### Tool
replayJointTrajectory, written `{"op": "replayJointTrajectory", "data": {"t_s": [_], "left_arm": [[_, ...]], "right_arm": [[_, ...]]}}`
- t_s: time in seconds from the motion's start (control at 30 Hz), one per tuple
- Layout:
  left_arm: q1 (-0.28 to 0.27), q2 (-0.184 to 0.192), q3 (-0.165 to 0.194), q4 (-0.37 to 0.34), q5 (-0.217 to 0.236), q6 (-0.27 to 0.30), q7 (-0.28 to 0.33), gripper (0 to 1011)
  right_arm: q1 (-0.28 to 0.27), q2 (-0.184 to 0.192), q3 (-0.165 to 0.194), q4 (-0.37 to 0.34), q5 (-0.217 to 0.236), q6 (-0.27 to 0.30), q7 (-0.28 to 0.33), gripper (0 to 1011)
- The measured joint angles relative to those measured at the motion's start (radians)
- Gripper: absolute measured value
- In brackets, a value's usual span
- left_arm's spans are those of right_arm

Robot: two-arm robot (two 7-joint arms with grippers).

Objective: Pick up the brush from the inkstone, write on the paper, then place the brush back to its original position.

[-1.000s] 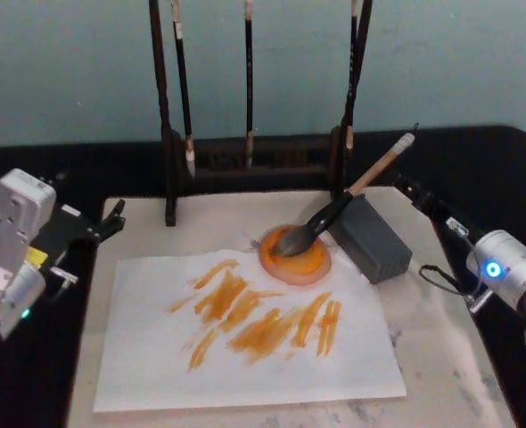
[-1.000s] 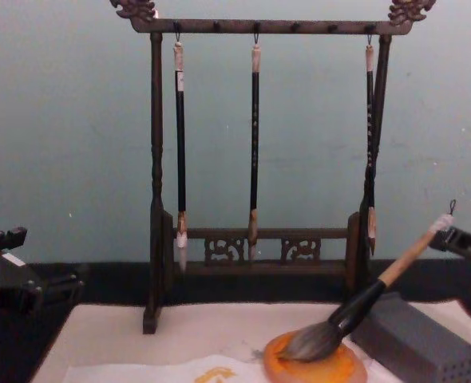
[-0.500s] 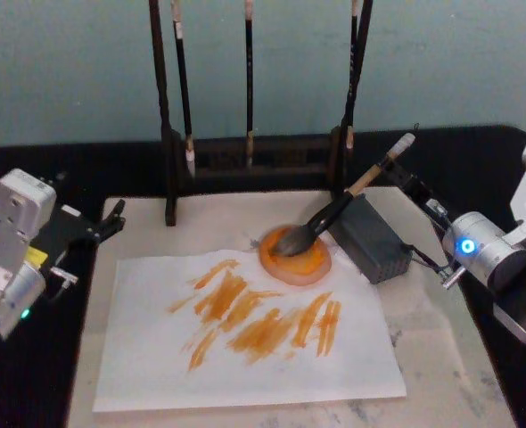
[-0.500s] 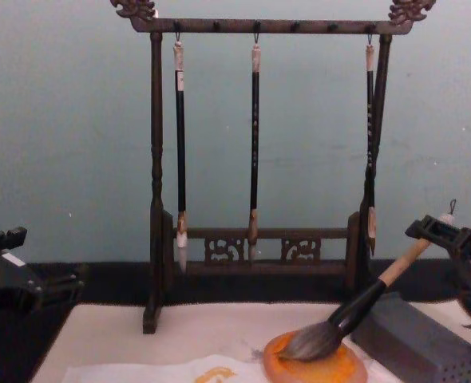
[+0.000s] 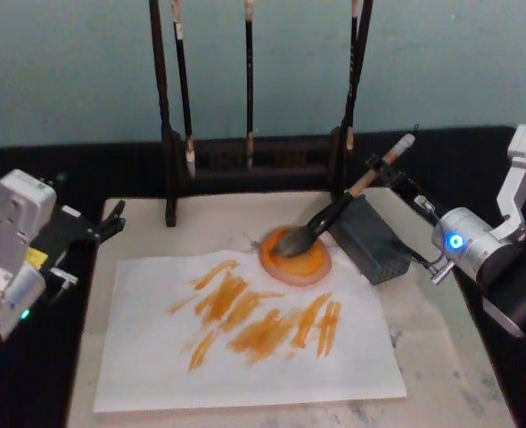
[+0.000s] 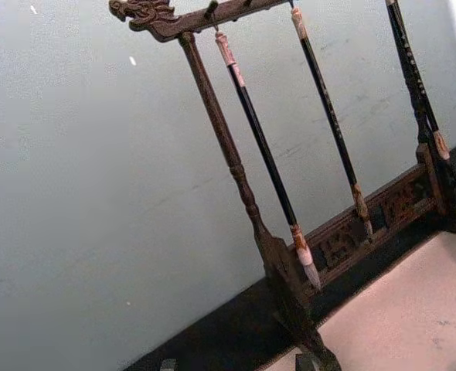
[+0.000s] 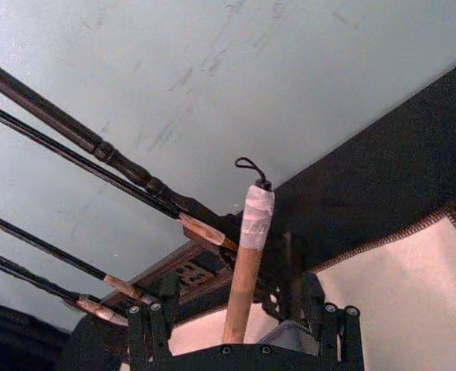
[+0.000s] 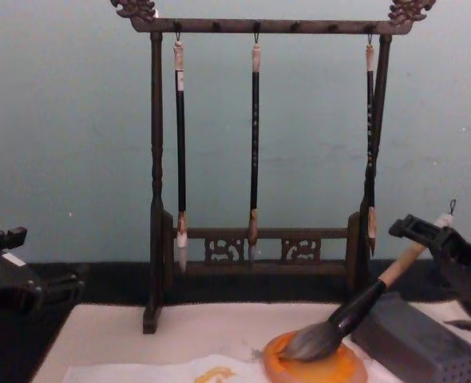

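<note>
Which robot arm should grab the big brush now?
Right. The right gripper is open, with its fingers on either side of the brush handle. The left gripper sits far off, across the paper.

The right gripper (image 5: 383, 171) closes in on the brush (image 5: 334, 212) from the mat's right side. A second ago its tips sit clear of the white-wrapped end, and half a second ago they reach it. Now its parted fingers (image 7: 147, 328) straddle the tan handle just below the wrap, one on each side, not clamped. Its blue-lit wrist draws nearer the grey block (image 5: 370, 239).
</note>
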Motion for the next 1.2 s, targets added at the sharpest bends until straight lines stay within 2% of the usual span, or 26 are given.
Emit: {"op": "replayJointTrajectory", "data": {"t_s": [0.27,0.73,0.97,1.0,1.17,1.2], "left_arm": [[0.000,0.000,0.000,0.000,0.000,0.000,0.000,1001],[0.000,0.000,0.000,0.000,0.000,0.000,0.000,1001],[0.000,0.000,0.000,0.000,0.000,0.000,0.000,1001],[0.000,0.000,0.000,0.000,0.000,0.000,0.000,1001],[0.000,0.000,0.000,0.000,0.000,0.000,0.000,1001],[0.000,0.000,0.000,0.000,0.000,0.000,0.000,1001]], "right_arm": [[0.019,0.011,-0.026,0.026,0.006,-0.009,0.017,1000],[0.017,0.010,-0.023,0.023,0.006,-0.009,0.016,995],[0.017,0.009,-0.022,0.022,0.006,-0.008,0.015,840],[0.017,0.009,-0.022,0.022,0.006,-0.008,0.015,788],[0.016,0.009,-0.021,0.022,0.006,-0.007,0.015,650],[0.016,0.009,-0.021,0.022,0.006,-0.007,0.015,593]]}}
